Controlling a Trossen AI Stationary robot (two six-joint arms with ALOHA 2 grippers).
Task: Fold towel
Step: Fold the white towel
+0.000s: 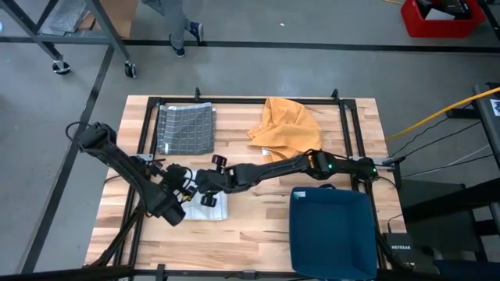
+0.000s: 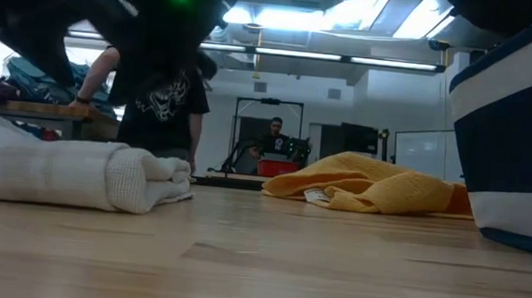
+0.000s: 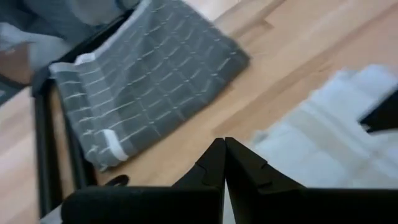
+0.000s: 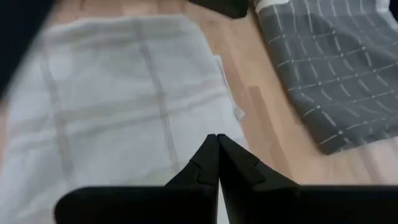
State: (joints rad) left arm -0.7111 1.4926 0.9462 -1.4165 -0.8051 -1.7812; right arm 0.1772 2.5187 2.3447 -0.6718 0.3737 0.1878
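the white towel (image 1: pixel 209 205) lies folded into a flat, soft rectangle with faint stripes, lower left of centre on the wooden surface (image 1: pixel 258 226) in the high view. both the left claw (image 1: pixel 181 190) and the right claw (image 1: pixel 209 186) sit pinched shut above it, holding nothing. a dark blue bin (image 1: pixel 332 230) stands at lower right, its contents not visible.

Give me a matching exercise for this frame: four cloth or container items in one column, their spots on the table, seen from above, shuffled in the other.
Things:
1. grey checked towel
2. orange towel
3. white towel
4. blue bin

Places:
A. near right corner
B. far edge, middle, crumpled
C. under both shut grippers, left of centre
D. far left, folded flat

Pairs: 1-D, 2-B, 3-C, 4-A
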